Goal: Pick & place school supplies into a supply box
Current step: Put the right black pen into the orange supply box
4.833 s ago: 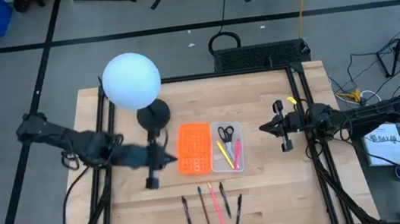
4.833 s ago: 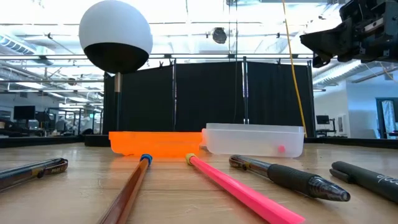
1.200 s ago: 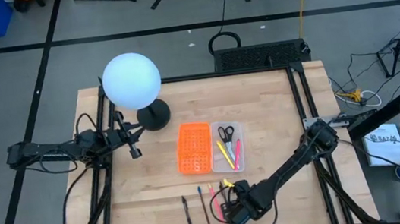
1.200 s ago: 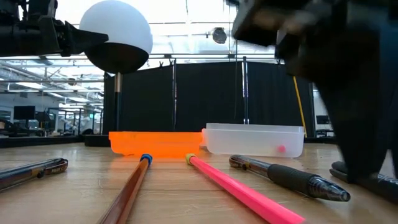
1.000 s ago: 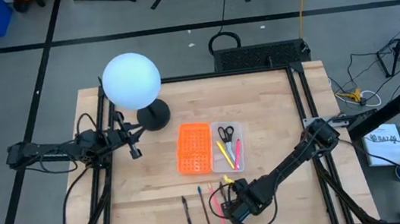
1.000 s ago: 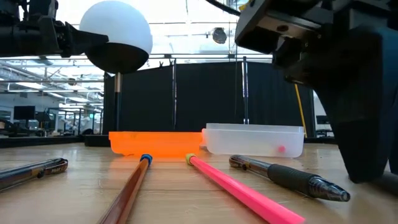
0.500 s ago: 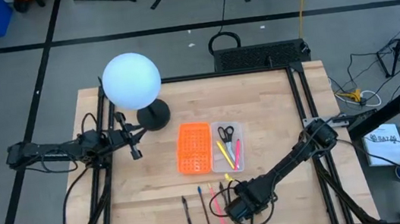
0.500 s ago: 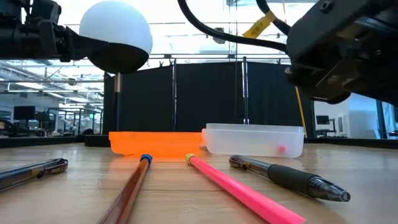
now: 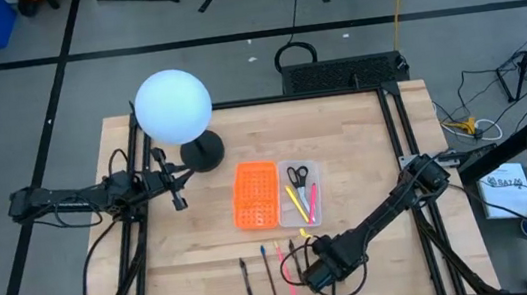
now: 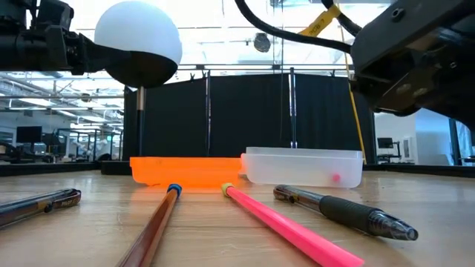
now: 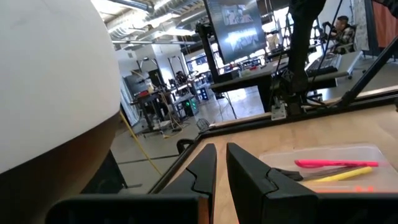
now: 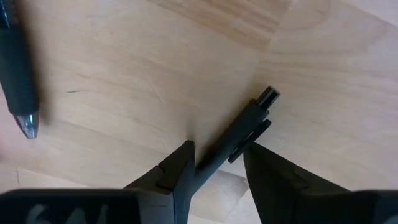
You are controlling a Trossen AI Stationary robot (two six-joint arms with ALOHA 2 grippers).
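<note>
— Since the earlier frames my right pincer (image 9: pixel 311 275) swung from the worktop's right edge down to the pen row at the front, and now it's down at the wood with a dark pen (image 12: pixel 239 134) between the open fingers.

— Left one?

— Left pincer (image 9: pixel 179 200) pulled back to the left side beside the globe lamp (image 9: pixel 173 106), fingers nearly together, holding nothing.

— Progress?

— Partway. Supply box (image 9: pixel 316 193) sits mid-worktop, joined to the orange panel (image 9: pixel 255 195). Already inside: scissors (image 9: pixel 297 176), a yellow pencil (image 9: pixel 293 202), a pink pen (image 9: pixel 312 202). Left on the worktop (image 9: pixel 354 146): another dark pen (image 9: pixel 247 279), a brown pencil (image 9: pixel 269 273), a pink pencil (image 9: pixel 283 262), one more dark pen (image 10: pixel 341 212). Then the one between the fingers goes in.
</note>
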